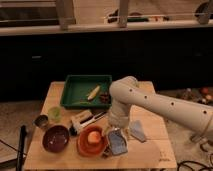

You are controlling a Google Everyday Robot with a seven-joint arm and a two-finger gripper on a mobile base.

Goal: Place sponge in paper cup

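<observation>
The table [160,150] is pale wood with a matt, lightly grained top. On it the green tray [75,85] looks like smooth plastic with a dull sheen. The orange bowl [85,145] at 6 o'clock is glossy, the dark purple bowl [55,138] beside it likewise. The sponge [118,142] is soft and matt. Just above it at 12 o'clock the claw [116,134] hangs on a smooth white arm [165,107] of hard plastic.

tabletop [160,152]: light wood, carries all the items
green tray [75,92]: at the back, holds a yellow corn-like piece [93,92] and a small dark item beside it
orange bowl [84,145]: front centre, something orange inside
dark purple bowl [55,138]: left of the orange bowl
translucent green cup [54,114]: left side
small metal cup [41,121]: near the left edge
</observation>
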